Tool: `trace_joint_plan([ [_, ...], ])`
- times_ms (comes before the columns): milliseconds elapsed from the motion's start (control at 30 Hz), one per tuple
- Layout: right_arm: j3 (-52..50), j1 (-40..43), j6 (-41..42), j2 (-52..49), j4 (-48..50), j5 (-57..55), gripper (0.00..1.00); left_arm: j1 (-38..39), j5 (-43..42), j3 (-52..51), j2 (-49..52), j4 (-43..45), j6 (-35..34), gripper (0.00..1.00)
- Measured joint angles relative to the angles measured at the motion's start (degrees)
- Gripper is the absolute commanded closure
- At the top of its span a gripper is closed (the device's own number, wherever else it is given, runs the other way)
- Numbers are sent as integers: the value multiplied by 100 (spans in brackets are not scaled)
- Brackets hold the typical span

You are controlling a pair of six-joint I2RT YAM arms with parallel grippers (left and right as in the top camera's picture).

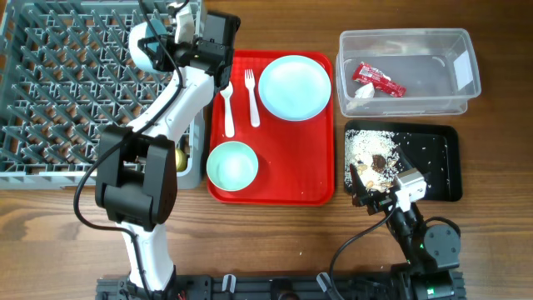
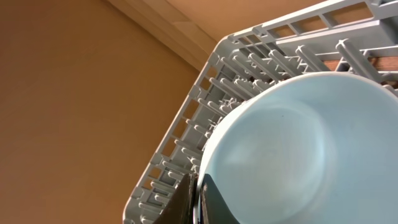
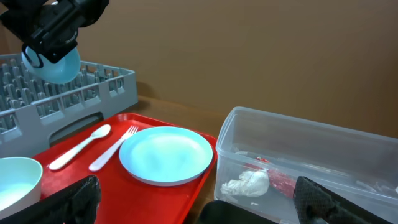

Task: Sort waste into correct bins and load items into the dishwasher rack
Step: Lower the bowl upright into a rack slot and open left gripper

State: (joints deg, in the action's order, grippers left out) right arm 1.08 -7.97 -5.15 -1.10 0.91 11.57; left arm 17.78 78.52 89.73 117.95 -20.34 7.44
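Pale blue and pinched by its rim in the closed jaws of your left gripper, the small dish hangs over the dishwasher rack, your right gripper idle with jaws wide; next, you likely lower it between pegs and release.

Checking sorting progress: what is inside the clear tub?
The clear tub holds a red snack wrapper and a white crumpled scrap; anything beneath them is hidden.

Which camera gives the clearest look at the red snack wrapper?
Overhead. The red snack wrapper lies in full view inside the clear tub, beside the white scrap. The right wrist view catches only a blurred red patch through the tub wall, partly behind the scrap. The left wrist view shows none of it.
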Motion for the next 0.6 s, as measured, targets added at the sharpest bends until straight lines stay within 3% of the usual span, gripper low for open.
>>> trace_joint_plan([
  [600, 0, 0, 0, 0, -2, 0, 0, -116, 55, 0, -107, 490, 529, 96],
])
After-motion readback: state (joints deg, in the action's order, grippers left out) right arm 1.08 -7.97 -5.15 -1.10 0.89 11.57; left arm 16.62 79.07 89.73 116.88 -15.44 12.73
